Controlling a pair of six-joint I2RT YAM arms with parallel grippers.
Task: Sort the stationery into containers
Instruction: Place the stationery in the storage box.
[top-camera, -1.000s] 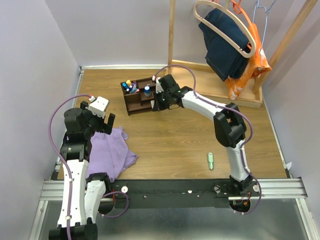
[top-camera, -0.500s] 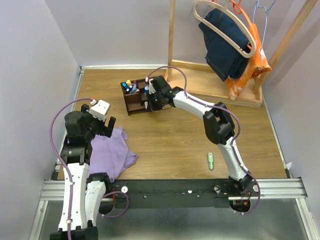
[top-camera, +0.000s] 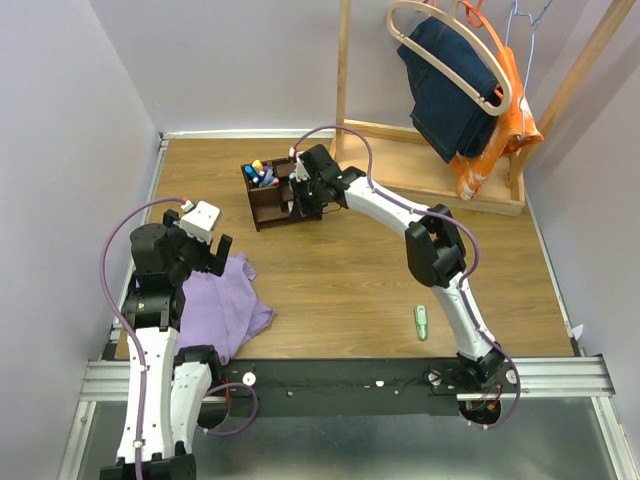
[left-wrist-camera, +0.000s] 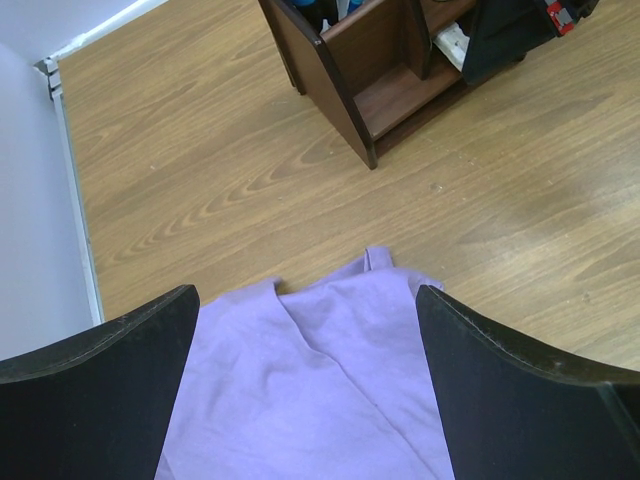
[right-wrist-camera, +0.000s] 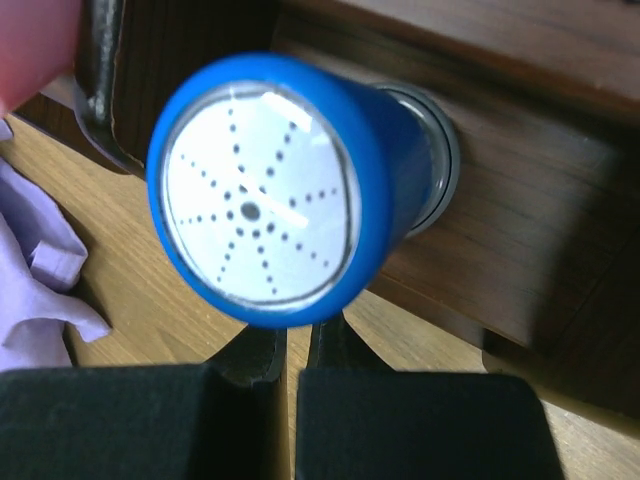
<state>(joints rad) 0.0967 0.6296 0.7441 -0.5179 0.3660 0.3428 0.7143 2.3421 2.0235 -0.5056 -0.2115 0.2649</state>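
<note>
Top external view: the right gripper (top-camera: 304, 190) is at the dark wooden organiser (top-camera: 258, 208) with its jaws shut to a slit (the wrist camera shows nothing pinched between them). A blue cylinder (right-wrist-camera: 260, 190) with a dotted white end sits just above its fingers (right-wrist-camera: 262, 352), against the organiser's brown wall. Pens (top-camera: 262, 172) stand in the organiser's far left compartment, a pale green piece (top-camera: 421, 322) lies on the table (top-camera: 350, 270) well apart from it, and the left gripper (top-camera: 207, 247) hangs wide open over a purple cloth (top-camera: 235, 300).
</note>
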